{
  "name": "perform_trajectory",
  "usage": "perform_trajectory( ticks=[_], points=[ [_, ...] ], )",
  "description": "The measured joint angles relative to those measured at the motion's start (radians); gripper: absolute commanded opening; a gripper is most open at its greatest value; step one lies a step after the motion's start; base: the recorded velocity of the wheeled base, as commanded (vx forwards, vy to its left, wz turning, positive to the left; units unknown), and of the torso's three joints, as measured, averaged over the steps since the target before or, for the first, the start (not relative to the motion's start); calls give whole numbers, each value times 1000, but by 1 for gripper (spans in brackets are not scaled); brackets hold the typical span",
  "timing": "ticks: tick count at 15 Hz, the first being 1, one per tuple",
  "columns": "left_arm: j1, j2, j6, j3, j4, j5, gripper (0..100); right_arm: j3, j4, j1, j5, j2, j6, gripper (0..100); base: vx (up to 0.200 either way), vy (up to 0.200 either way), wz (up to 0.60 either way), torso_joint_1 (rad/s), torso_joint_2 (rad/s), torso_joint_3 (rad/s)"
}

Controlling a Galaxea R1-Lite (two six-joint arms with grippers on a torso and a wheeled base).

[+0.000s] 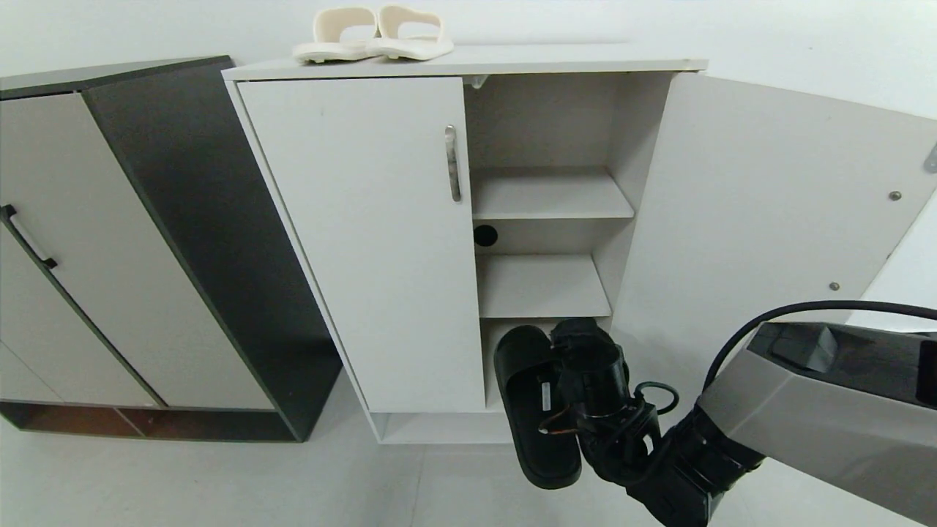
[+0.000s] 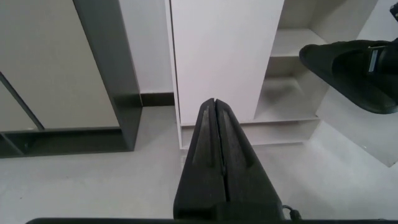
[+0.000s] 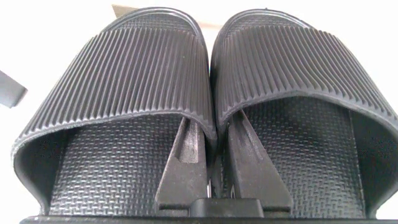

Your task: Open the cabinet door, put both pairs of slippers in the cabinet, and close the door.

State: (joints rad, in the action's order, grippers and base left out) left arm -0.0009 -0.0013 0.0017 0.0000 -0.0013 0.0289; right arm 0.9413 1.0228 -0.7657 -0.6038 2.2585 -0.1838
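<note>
My right claw [image 1: 585,350] is clamped on the pair of black slippers [image 1: 528,399]. One finger [image 3: 186,155] sits inside each slipper and together they pinch the two inner walls, so the pair hangs side by side from me. I hold them off the floor, just in front of the lowest opening of the white cabinet [image 1: 351,234], toes toward it. The open right door [image 1: 768,219] stands just to the right of this claw, and the two inner shelves [image 1: 549,194] lie above and beyond it. The cream slippers [image 1: 373,38] rest well above it, on the cabinet top toward the left. The left door [image 1: 366,293] is shut.

My left claw [image 2: 214,104] has its fingers pressed together with nothing between them. It is low over the floor, facing that shut door, with the black slippers ahead to its right. A dark grey cabinet [image 1: 198,219] stands to its left.
</note>
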Motion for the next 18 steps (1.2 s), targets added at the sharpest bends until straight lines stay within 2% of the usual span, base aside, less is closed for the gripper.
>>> perform_trajectory(
  ticks=[4,7,11,18],
  points=[
    [0,0,0,0,0,0,0,13,108,-13,-7,26,10,0,0,0,0,5,5,-173],
    [0,0,2,0,0,2,0,63,124,-15,-76,67,10,0,0,0,0,0,0,0],
    [0,0,6,0,0,5,0,99,118,-5,-118,91,28,0,200,0,0,-4,2,-2],
    [0,0,7,0,-1,6,0,102,120,6,-121,97,35,0,200,0,0,4,3,2]
  ],
)
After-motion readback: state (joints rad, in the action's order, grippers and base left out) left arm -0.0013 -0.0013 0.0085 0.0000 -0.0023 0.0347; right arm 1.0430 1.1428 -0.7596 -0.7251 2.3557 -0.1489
